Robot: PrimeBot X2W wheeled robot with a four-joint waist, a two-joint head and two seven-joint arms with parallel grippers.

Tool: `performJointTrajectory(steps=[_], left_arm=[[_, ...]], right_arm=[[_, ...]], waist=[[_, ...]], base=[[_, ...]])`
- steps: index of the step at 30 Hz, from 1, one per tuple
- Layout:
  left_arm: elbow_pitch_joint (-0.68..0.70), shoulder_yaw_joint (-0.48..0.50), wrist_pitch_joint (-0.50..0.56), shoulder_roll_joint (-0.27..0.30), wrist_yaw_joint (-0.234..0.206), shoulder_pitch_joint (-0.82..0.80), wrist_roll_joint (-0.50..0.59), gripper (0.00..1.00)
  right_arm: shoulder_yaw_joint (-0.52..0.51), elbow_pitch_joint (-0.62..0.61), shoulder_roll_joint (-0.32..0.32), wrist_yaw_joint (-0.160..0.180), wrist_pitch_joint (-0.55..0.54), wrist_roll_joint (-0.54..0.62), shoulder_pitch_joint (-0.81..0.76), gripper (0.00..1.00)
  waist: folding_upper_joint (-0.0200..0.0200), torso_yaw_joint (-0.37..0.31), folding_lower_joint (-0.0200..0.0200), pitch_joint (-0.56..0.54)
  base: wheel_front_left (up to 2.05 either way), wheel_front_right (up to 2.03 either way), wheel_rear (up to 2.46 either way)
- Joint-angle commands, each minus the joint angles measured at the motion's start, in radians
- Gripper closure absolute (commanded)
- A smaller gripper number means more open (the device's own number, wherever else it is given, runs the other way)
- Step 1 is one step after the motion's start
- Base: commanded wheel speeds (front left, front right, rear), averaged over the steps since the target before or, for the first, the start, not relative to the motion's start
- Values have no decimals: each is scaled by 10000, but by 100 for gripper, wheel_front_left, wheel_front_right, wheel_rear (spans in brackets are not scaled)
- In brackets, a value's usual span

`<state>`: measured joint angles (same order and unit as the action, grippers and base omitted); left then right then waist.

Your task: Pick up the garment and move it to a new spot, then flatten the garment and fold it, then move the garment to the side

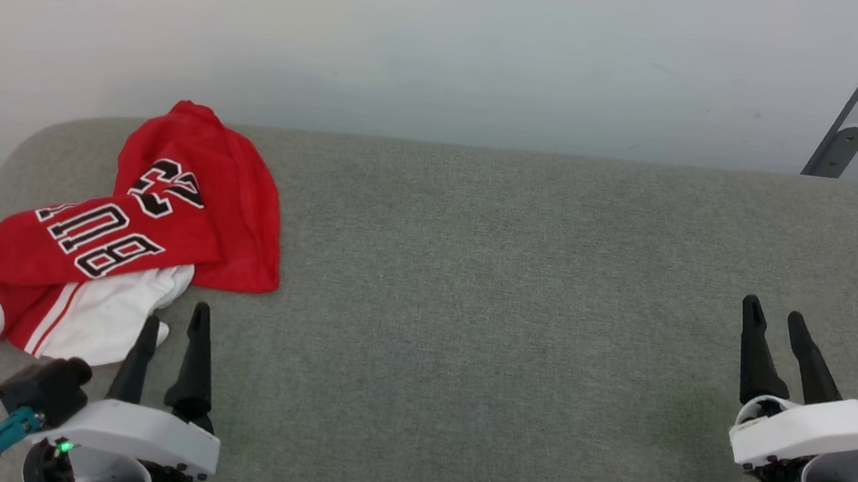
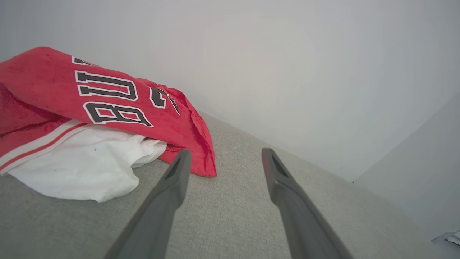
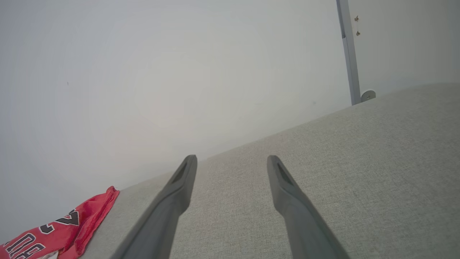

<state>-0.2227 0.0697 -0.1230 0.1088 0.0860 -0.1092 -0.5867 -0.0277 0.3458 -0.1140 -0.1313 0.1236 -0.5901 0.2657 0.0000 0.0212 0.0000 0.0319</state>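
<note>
Well, left fingers [image 1: 194,360] and right fingers [image 1: 754,343] point forward, spread empty (left just beside the garment [image 1: 192,171]).

The garment [image 1: 243,207], crumpled just beyond the left end effector [image 1: 176,313], is seen as soft red cloth with a slightly napped, matt face. Its white portion is of smoother cloth, and the lettering is flat and matt. The bench [image 1: 508,319] beneath both end effectors is covered in grey woven fabric, coarse-grained and matt. The fingers [image 1: 193,364] of the left end effector and of the right end effector [image 1: 774,306] are shown as dark, smooth, matt plastic, set in white plastic housings [image 1: 135,433] with a slight sheen. The wall [image 1: 448,38] beyond them is smooth and matt.
</note>
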Motion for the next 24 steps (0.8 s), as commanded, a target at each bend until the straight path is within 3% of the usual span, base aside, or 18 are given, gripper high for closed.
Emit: performJointTrajectory(steps=[1, 24], left_arm=[[91, -27, -119, 112, -65, -248, 397, 0], [-237, -299, -669, 324, -147, 15, 2542, 0]], right_arm=[[-63, -136, 11, 5, 111, 487, 322, 0], [-462, -141, 145, 7, 662, 2860, 63, 0]], waist=[[0, -4, 0, 24], [0, 69, 0, -129]], base=[[0, 0, 0], [0, 0, 0]])
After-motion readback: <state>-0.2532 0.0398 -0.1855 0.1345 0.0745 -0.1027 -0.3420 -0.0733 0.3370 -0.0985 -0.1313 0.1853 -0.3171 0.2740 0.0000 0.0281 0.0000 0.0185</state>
